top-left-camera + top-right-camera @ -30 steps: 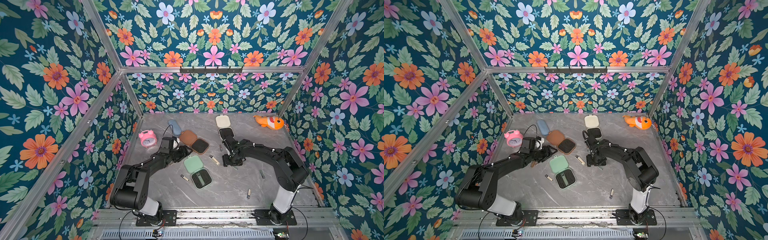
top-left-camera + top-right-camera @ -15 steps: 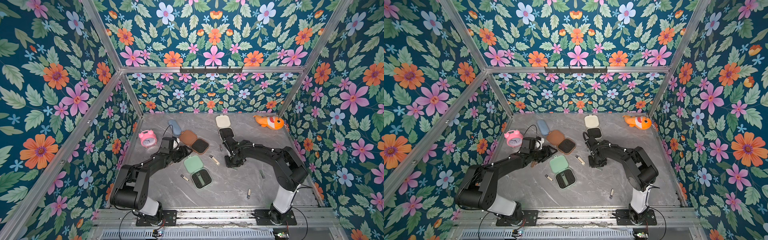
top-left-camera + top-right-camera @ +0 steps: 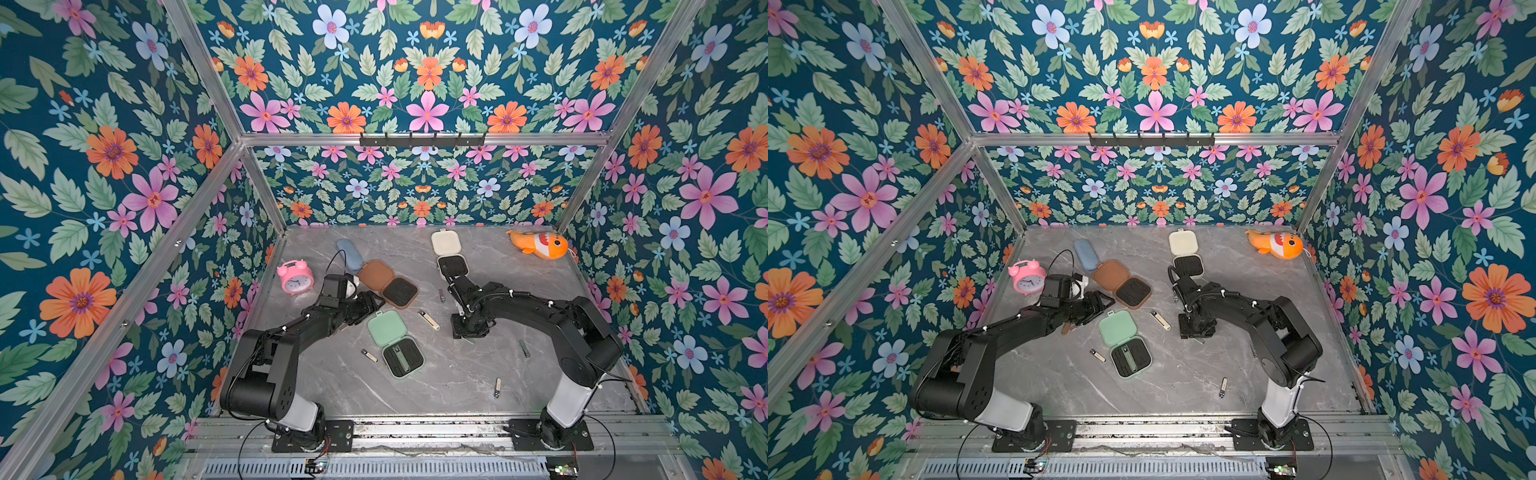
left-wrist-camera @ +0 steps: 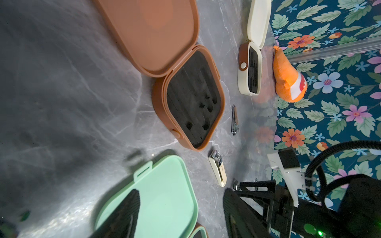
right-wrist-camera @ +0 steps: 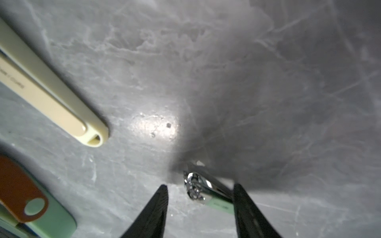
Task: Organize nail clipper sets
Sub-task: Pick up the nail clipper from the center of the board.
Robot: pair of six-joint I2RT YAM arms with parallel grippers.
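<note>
Sorting clipper sets on a grey marbled bench (image 3: pixel 457 386) boxed in by floral walls (image 3: pixel 415 83) and aluminium rails (image 3: pixel 291 139).
Three hinged cases lie open: the brown case (image 3: pixel 388 283) and cream case (image 3: pixel 448 254) show bare black inserts, while the mint case (image 3: pixel 395 341) has a green clipper (image 3: pixel 400 359) slotted in. The left gripper (image 4: pixel 181 192) hangs parted above the mint lid (image 4: pixel 165 185), holding nothing. The right gripper (image 5: pixel 200 187) straddles a silver-and-green clipper (image 5: pixel 214 197) on the bench, jaws apart, not clamped.

Two black jointed arms (image 3: pixel 307 322), white lower links (image 3: pixel 297 412), looped black cables (image 4: pixel 313 175), dark tapered fingers (image 5: pixel 152 212), small green light (image 4: pixel 320 233)
</note>
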